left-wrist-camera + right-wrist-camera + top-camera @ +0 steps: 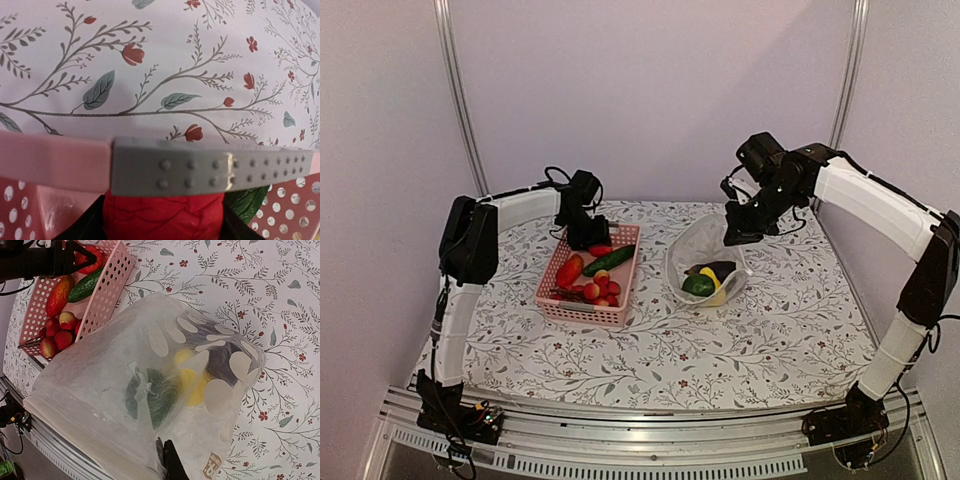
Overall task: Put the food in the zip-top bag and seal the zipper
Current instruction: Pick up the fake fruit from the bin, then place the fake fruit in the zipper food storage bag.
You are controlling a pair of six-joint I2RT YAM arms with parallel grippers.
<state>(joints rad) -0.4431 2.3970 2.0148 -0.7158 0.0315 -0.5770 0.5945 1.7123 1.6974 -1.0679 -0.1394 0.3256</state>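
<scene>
Nearest on the floral counter [770, 340], small red round pieces [601, 291] were heaped in the near end of the pink basket [582, 312]. A red-orange pepper [570, 270] and a green cucumber [610, 261] were laid just beyond them. At the basket's 12 o'clock end, the left tool [588, 238] was closing on a red piece [162, 217], just inside the rim. At 3 o'clock of the basket, apart from it, the zip-top bag [695, 245] was set, with a green piece [697, 285], a yellow one [712, 277] and a dark purple one [721, 268] seen inside. Its far edge was pinched and held up by the right tool [737, 236].
</scene>
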